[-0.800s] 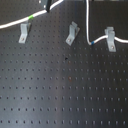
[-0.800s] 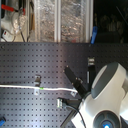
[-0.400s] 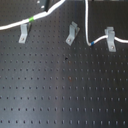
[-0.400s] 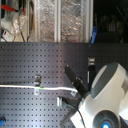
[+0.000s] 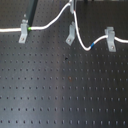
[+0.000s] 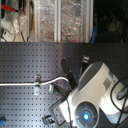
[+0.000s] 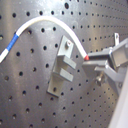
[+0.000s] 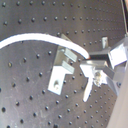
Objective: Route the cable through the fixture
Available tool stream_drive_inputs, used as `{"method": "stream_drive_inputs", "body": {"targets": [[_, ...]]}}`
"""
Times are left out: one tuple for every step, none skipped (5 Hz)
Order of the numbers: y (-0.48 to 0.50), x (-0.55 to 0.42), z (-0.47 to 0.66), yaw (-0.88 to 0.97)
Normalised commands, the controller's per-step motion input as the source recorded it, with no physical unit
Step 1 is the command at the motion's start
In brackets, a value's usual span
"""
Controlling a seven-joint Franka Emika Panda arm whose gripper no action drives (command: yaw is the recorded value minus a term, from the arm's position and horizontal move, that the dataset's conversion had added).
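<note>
Cable is pinched in the gripper right beside a clip, held up so it can drop into the slot.

a thin white cable lies slack across the black perforated board, running past three small grey clip fixtures in the first exterior view. its green band sits just beside the left clip, its blue band on the sagging stretch before the right clip.
</note>
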Motion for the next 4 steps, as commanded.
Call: {"method": "stream_drive_inputs", "body": {"targets": [[-0.135, -0.295, 0.36, -0.63], [-0.128, -0.323, 0.21, -0.64], [-0.036, -0.342, 0.01, -0.32], [0.030, -0.102, 0.03, -0.05]]}}
